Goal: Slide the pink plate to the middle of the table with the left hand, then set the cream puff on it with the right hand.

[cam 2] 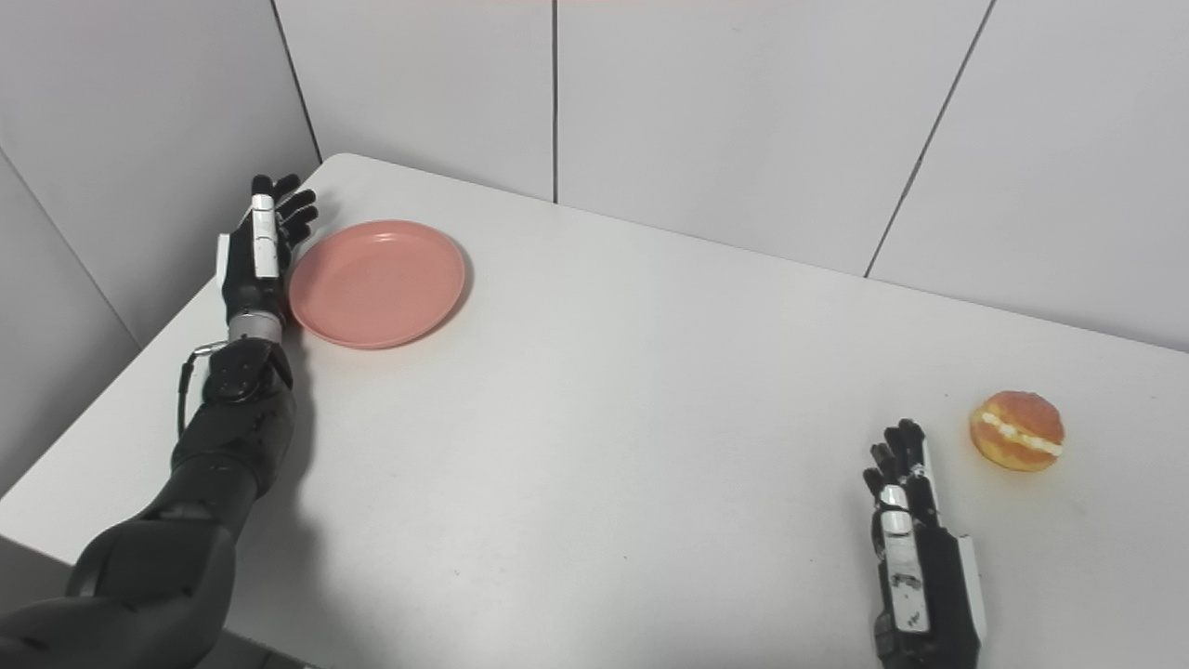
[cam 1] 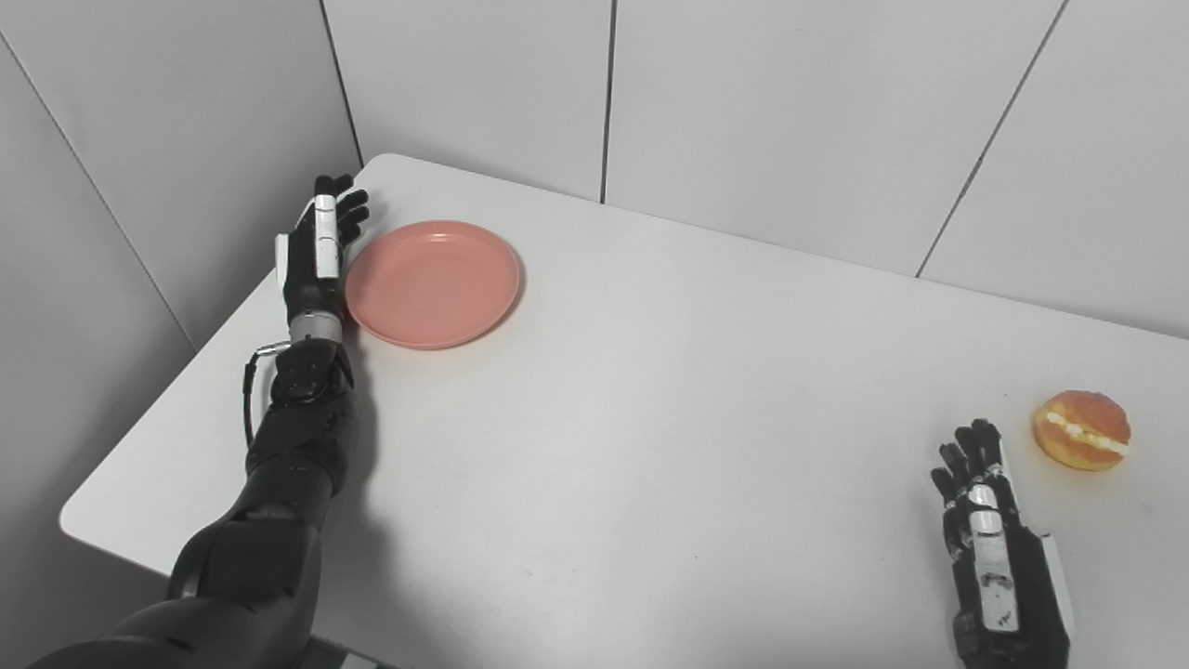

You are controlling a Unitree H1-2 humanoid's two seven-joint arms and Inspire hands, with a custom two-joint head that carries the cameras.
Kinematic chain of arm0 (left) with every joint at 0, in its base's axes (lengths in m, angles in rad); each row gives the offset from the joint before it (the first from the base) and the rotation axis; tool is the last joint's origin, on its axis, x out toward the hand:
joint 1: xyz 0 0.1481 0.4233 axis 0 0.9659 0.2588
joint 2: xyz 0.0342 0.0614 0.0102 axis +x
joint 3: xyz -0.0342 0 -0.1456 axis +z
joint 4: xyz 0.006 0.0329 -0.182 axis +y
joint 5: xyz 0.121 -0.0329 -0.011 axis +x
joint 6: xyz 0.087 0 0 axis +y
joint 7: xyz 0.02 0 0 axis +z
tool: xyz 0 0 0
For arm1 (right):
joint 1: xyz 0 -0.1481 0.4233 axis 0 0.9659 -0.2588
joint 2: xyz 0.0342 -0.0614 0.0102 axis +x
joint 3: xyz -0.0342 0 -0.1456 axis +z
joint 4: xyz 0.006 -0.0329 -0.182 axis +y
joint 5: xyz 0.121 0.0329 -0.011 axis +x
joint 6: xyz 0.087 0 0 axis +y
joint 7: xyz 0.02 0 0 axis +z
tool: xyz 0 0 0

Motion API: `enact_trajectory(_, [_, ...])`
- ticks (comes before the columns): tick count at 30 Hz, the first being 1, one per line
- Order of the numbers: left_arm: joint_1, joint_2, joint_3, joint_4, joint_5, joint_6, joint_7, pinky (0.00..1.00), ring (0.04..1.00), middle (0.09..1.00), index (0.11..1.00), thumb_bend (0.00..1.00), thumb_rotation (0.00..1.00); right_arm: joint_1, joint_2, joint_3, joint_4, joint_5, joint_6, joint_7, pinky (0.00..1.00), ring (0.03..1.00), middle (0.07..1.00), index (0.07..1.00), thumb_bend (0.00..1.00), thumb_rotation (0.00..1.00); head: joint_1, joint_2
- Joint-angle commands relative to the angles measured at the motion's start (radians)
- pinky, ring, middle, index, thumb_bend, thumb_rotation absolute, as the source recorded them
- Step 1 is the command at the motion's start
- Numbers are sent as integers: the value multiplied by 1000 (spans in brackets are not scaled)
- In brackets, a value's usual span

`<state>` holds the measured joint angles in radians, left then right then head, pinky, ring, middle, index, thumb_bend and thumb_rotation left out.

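The pink plate [cam 1: 433,282] lies flat on the white table [cam 1: 650,390] near its far left corner. My left hand [cam 1: 318,249] is open, fingers stretched out, standing edge-on against the plate's left rim; it holds nothing. The cream puff [cam 1: 1081,429], golden with a white cream line, lies at the right side of the table. My right hand [cam 1: 989,539] rests open on the table just left of and nearer than the puff, apart from it.
White panel walls [cam 1: 762,111] stand close behind the table and along its left edge. The table's left edge runs just beside my left forearm [cam 1: 297,418].
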<state>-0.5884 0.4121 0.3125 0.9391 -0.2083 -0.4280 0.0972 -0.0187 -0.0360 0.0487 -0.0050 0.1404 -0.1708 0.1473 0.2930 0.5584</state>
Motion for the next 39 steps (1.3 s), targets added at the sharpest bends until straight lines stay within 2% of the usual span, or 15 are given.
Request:
enact_trajectory(1, [42,-34,-13,0,14,-16,-3,824,793,790,786,763,1000,20,1,-2,14,-2,-25,3,1000,1000,1000,1000,579,897,0,2])
enact_trajectory(6, [62,-48,-26,-38,9,-20,-24,805,764,780,793,730,1000,23,2,-3,4,2,-15,4,1000,1000,1000,1000,575,889,-1,3])
enact_trajectory(10, [75,-62,-30,-75,9,3,-16,807,786,789,792,712,1000,22,1,-4,4,-2,-17,2,1000,1000,1000,1000,565,901,-2,4])
enact_trajectory(15, [93,-69,-45,-106,33,25,-11,790,790,786,781,772,1000,19,3,-5,10,0,-21,4,1000,1000,1000,1000,564,900,-3,5])
enact_trajectory(19, [112,-84,-49,-164,32,68,-11,773,783,781,785,775,1000,19,5,-5,10,-3,-18,2,1000,1000,1000,1000,585,895,-3,5])
enact_trajectory(22, [131,-98,-52,-222,23,115,-19,784,785,779,754,781,1000,19,6,-5,8,-12,-16,-4,1000,1000,1000,1000,588,895,-4,9])
enact_trajectory(28, [156,-120,-64,-299,27,172,-23,784,779,786,791,779,1000,16,8,-4,8,-11,-17,-3,1000,1000,1000,1000,589,890,-7,11])
enact_trajectory(39, [190,-158,-92,-383,41,231,-26,802,781,779,789,759,1000,15,8,-4,9,-20,-25,-6,1000,1000,1000,1000,579,893,-11,14])
